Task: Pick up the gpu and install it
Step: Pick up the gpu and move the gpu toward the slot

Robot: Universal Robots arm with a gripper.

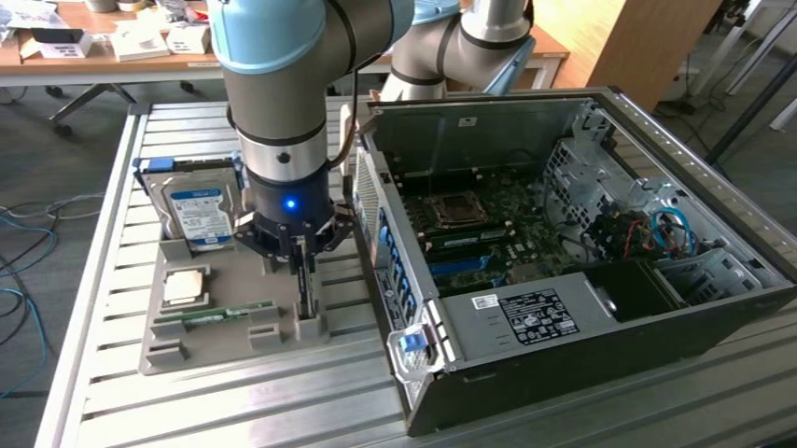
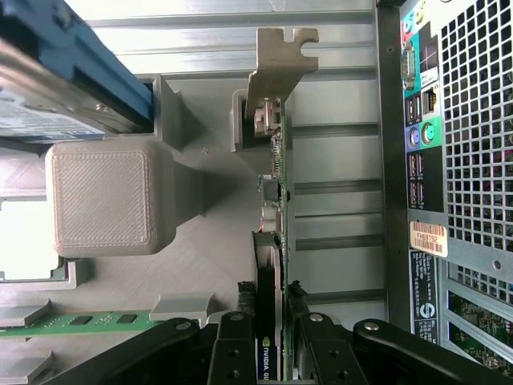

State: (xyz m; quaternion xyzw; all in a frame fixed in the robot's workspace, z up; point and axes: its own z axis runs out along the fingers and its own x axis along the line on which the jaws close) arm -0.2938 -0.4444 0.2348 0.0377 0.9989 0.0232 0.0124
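The single gripper (image 2: 274,357) has its two black fingers (image 2: 234,353) pressed against opposite faces of the one gpu (image 2: 277,200), pinching it by the cooler end. The card stands on edge in a slot of the grey printed tray (image 2: 200,257). Edge-on, it shows as a thin green board with a black cooler block carrying a green-lettered label. Its silver end bracket (image 2: 280,64), notched at the tip, is at the end away from the fingers. In the exterior view the gripper (image 1: 300,266) hangs straight down over the gpu (image 1: 304,303), at the tray (image 1: 174,350) edge nearest the computer case (image 1: 561,373). The case's port panel (image 2: 473,120) rises just beside the card and leaves little room on that side. Toward the exterior view's left, the tray also holds one memory stick (image 1: 230,313) standing on its long edge, one square processor (image 1: 187,285), and one hard drive (image 1: 200,210) standing upright with a blue-and-white label. Everything rests on a slatted metal table (image 1: 249,411). A cluttered desk (image 1: 125,42) stands far behind it.
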